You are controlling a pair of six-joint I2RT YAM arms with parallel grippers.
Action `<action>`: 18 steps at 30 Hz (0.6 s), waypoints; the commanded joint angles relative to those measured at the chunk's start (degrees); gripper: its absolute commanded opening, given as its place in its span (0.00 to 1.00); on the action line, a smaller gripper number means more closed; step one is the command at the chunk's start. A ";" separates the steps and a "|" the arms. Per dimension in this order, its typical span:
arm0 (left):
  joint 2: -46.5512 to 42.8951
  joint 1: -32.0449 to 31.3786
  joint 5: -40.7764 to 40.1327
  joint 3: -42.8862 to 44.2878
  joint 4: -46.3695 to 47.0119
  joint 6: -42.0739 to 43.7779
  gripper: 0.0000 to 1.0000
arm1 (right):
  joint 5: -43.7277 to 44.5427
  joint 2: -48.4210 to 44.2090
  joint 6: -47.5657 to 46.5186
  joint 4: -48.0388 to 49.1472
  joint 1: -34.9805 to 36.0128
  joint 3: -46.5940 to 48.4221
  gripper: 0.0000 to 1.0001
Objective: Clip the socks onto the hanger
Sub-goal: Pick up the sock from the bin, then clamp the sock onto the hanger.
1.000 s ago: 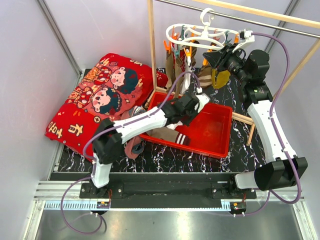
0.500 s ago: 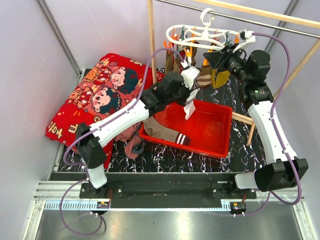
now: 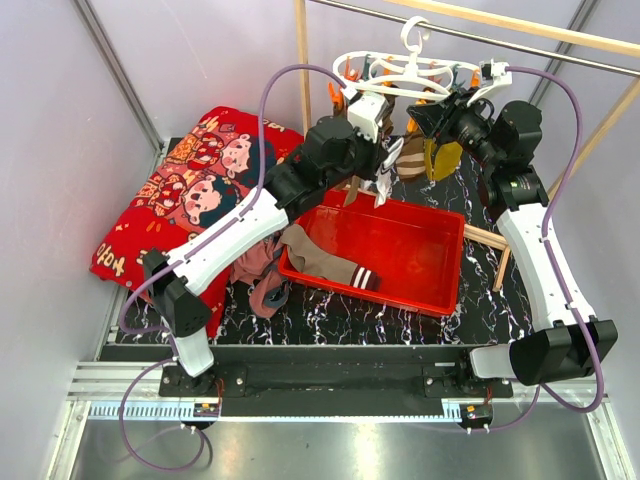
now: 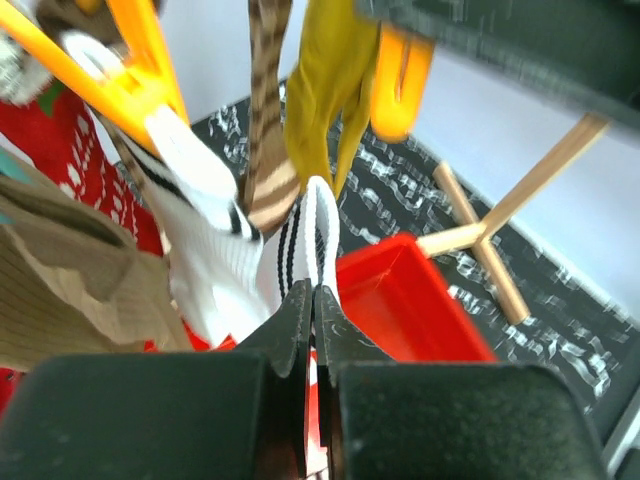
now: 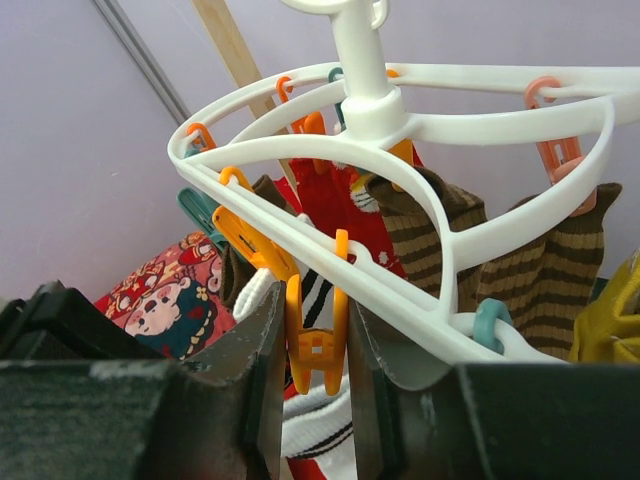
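**L end effector** (image 4: 312, 292): jaws are closing fully on the white striped sock (image 4: 298, 245), pinching it at the cuff edge. The cuff is projecting just beyond the fingertips. The rest of the sock is hanging below the L end effector, over the red tray (image 3: 425, 265).

**R end effector** (image 5: 312, 312): jaws are standing narrow, squeezing an orange peg (image 5: 318, 358) between the pads. Peg mouth state: cannot tell.

**Hanger** (image 5: 400, 130): the white ring is hanging directly above and ahead of the R end effector, and the gripped peg is dangling from its near rim. The L end effector is sitting just beside the R one, on its left, under the same rim.

**Other items**
- Brown striped socks (image 5: 440, 230) are hanging clipped on the ring's far side, beyond the R end effector.
- A yellow sock (image 4: 335, 80) is hanging ahead of and above the L end effector.
- A taupe sock (image 3: 330, 262) is lying in the tray, below and well apart from both end effectors.
- The tray is resting on the counter (image 3: 400, 320).
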 commanded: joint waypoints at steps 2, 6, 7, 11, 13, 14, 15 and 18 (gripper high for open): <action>-1.76 0.77 -0.11 3.31 4.86 -5.95 0.00 | -0.78 -1.86 0.37 -1.83 0.60 -0.86 0.00; -1.76 0.85 -0.99 2.96 6.26 -8.94 0.00 | -0.52 -1.60 1.34 -1.66 0.60 -1.04 0.00; -1.67 0.85 -0.99 2.96 6.61 -9.81 0.00 | -0.52 -1.51 1.52 -1.66 0.60 -1.04 0.00; -1.85 0.77 -1.43 2.26 7.93 -12.10 0.00 | 0.36 -1.34 2.22 -1.66 0.69 -1.30 0.00; -2.11 0.85 -1.70 1.73 9.34 -13.15 0.00 | 0.80 -1.07 2.66 -1.66 0.78 -1.30 0.00; -2.20 0.85 -1.78 1.38 9.69 -13.42 0.00 | 0.80 -0.99 2.84 -1.66 0.78 -1.21 0.00; -2.11 0.85 -1.70 1.38 10.21 -13.86 0.00 | 0.89 -0.90 3.01 -1.66 0.87 -1.21 0.00; -1.76 0.85 -1.35 1.55 10.83 -14.56 0.00 | 1.32 -0.46 3.54 -1.57 1.30 -0.95 0.00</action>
